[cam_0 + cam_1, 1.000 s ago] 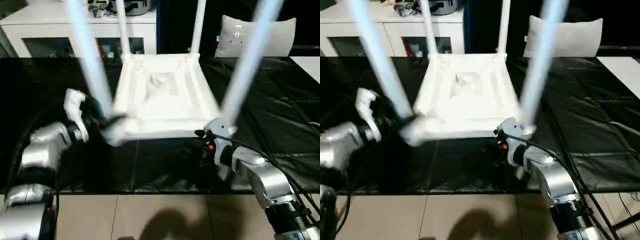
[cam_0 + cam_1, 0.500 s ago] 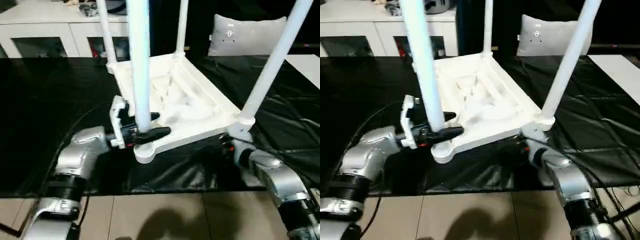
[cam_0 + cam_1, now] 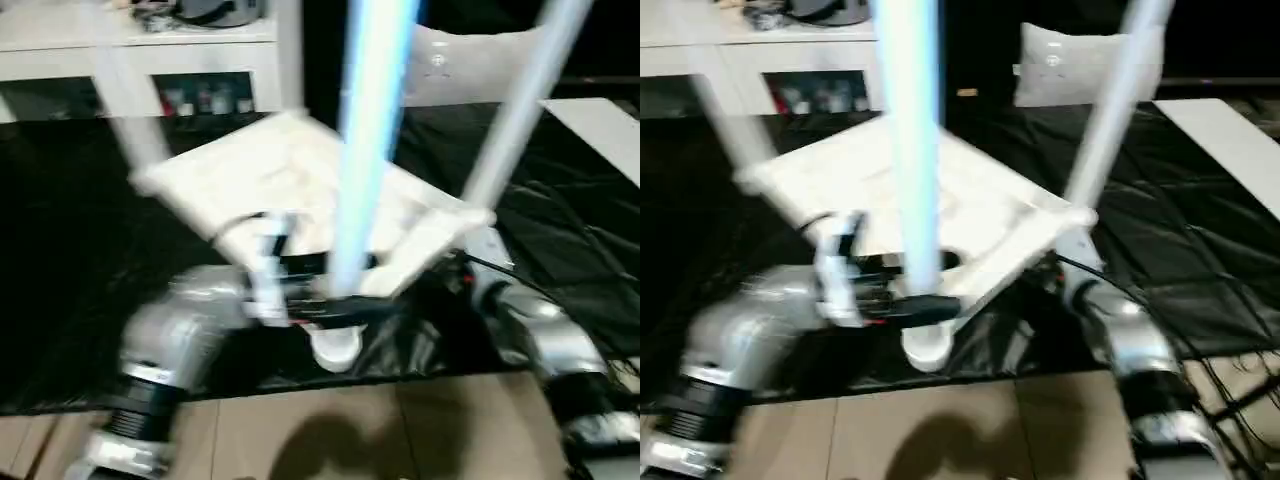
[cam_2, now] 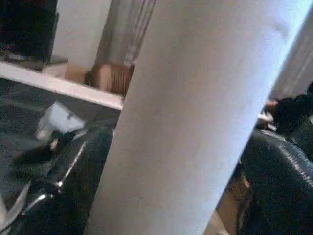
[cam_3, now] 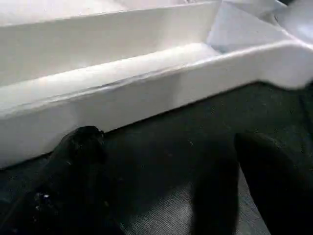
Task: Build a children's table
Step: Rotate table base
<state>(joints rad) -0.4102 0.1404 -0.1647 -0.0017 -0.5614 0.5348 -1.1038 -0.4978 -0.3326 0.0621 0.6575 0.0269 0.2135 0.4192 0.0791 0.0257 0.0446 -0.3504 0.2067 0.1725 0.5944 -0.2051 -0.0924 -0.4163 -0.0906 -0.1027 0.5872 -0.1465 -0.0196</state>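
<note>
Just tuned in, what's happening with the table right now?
The children's table lies upside down on the black-covered surface, legs pointing up. The left gripper is shut on the nearest leg low down, close to its corner socket. The right gripper is open, its two black fingers spread in front of the tabletop's rim on that side, not holding it. A white low cabinet and a grey cushion sit behind.

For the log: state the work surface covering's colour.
Black, glossy sheet; clearest in the right eye view.
</note>
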